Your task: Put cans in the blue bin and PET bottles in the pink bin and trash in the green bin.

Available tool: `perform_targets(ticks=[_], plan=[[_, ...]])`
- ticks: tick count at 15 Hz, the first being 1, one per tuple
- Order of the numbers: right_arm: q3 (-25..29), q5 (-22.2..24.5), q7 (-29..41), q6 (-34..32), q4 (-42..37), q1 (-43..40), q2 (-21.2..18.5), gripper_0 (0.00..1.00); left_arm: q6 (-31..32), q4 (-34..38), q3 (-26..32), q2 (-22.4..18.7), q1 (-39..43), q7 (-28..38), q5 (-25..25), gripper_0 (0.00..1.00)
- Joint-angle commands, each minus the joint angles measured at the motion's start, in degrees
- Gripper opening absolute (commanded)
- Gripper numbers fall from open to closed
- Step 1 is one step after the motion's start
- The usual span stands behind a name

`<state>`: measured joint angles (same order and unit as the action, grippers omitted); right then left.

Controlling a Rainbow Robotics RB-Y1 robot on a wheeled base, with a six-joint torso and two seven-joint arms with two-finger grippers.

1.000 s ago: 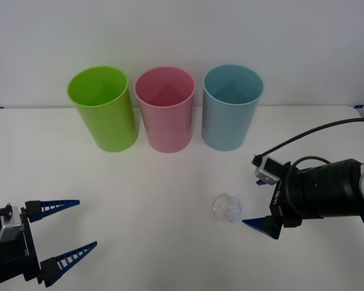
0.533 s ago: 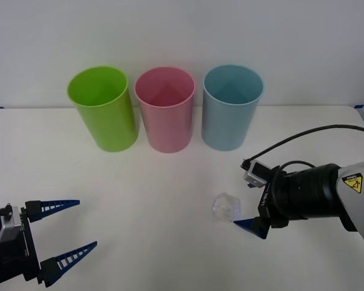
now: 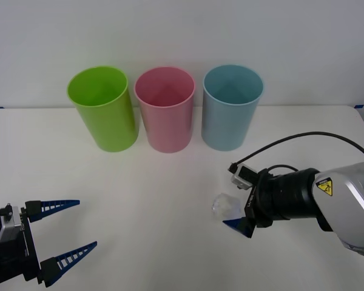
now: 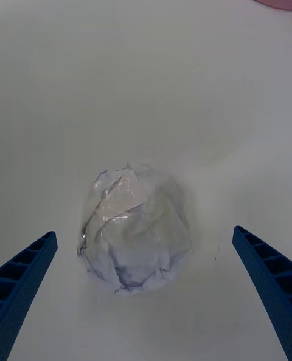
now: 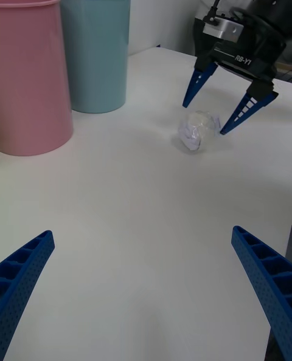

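- Front view shows us a white table [image 3: 170, 182] with three tall cup-shaped bins standing in a row at its far side: the green bin [image 3: 104, 109] toward our left, the pink bin [image 3: 165, 109] in the middle, and the blue bin [image 3: 232, 107] toward our right. All three stand upright, and we see nothing inside them.
- Our right arm reaches in from the right, its black forearm lying low over the table and aimed toward our left. Our left arm waits at the near left corner, well apart from the work.
- Our right gripper [image 5: 228, 103] has its two blue fingers spread wide and holds nothing. In the left wrist view its tips sit one on each side of the trash, just beside it and apparently not touching.
- Our left gripper [image 3: 64, 233] is also spread wide and holds nothing.
- The trash [image 4: 134, 236], a small crumpled ball of clear film, rests on the table nearer than the blue bin. It is roundish, with no long axis to line up with.
- In the right wrist view the ball lies between the fingers, somewhat closer to one finger [image 4: 24, 276] than the other. We judge the right arm is the nearer one, and a small advance and then closing should catch it.
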<state>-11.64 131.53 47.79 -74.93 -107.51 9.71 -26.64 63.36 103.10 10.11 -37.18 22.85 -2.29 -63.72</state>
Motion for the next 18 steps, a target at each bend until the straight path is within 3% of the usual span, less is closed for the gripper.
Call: perform_targets(ticks=[1,18], plan=[[-0.4,2.0,-0.3,0.7,2.3,0.8,1.6,1.0,0.0,0.0,0.0,0.0,0.0,0.0,0.0,1.0],[-4.0,5.6,0.6,3.3,4.3,0.8,3.1,1.0,0.0,0.0,0.0,0.0,0.0,0.0,0.0,1.0]])
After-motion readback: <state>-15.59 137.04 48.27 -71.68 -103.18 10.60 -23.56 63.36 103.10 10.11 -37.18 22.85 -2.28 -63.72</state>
